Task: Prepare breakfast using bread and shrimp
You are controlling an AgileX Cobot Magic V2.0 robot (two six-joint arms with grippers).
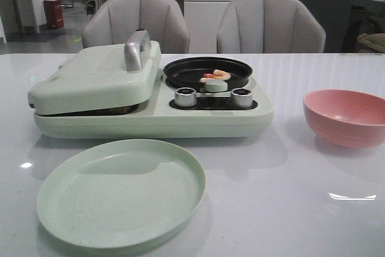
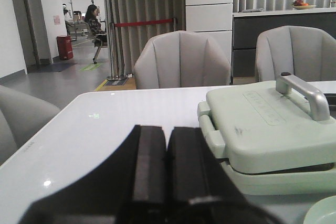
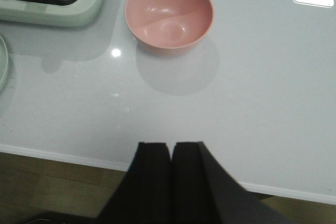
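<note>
Small pink-orange shrimp [image 1: 215,76] lie in the black round pan [image 1: 180,70] on the right half of the pale green breakfast maker [image 1: 150,121]. The maker's left lid [image 1: 96,76] with its silver handle [image 1: 137,49] is down, with something dark in the gap under it; the bread is hidden. The lid also shows in the left wrist view [image 2: 268,124]. My left gripper [image 2: 167,129] is shut and empty, beside the maker's left side. My right gripper [image 3: 171,144] is shut and empty, above the table's near edge, well short of the pink bowl [image 3: 169,14].
An empty pale green plate [image 1: 120,194] lies in front of the maker. An empty pink bowl [image 1: 346,117] stands at the right. Two silver knobs [image 1: 185,97] sit on the maker's front. Two grey chairs [image 1: 135,22] stand behind the table. The table's near edge [image 3: 63,156] shows.
</note>
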